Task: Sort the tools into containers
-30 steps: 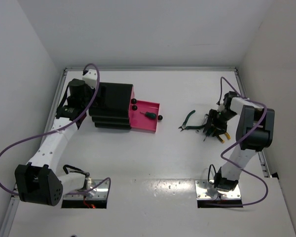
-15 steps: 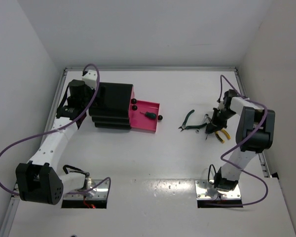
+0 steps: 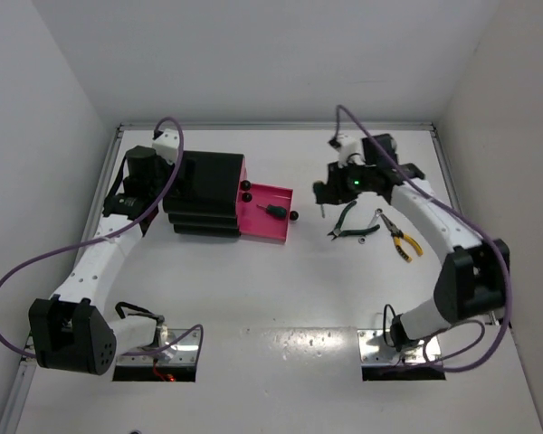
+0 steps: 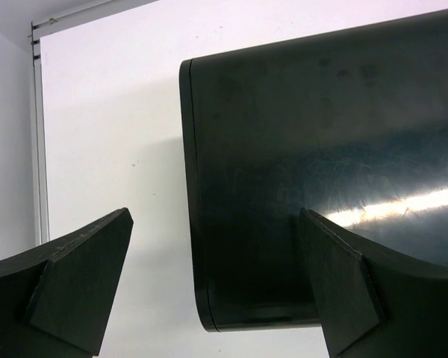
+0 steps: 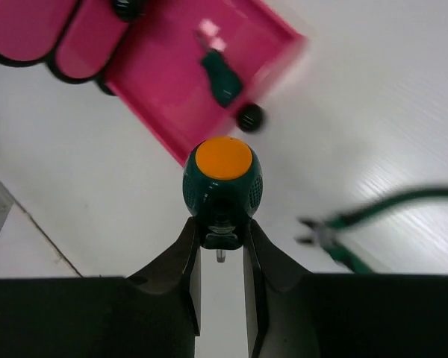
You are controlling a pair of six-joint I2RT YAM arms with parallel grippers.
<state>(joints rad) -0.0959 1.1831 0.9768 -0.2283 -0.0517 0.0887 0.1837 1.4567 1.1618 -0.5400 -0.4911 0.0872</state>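
My right gripper [image 5: 222, 235] is shut on a stubby screwdriver [image 5: 222, 179] with a green handle and an orange cap. It hangs above the table just right of the open pink tray [image 3: 258, 228]. A small green-handled tool [image 3: 271, 210] lies in that tray. Green-handled pliers [image 3: 346, 220] and yellow-handled pliers [image 3: 402, 240] lie on the table to the right. In the right wrist view the tray [image 5: 172, 104] sits ahead with the small tool [image 5: 222, 82] inside. My left gripper [image 4: 215, 216] is open, straddling a corner of the black drawer chest [image 4: 321, 149].
The black chest [image 3: 204, 185] stands at the back left with two closed pink drawers, black knobs [image 3: 246, 191] on their fronts. The open tray's knob [image 3: 294, 216] points right. White walls enclose the table on three sides.
The right arm has swung left from beside the yellow pliers to near the open tray, carrying the screwdriver it closed on. The left arm has not moved.
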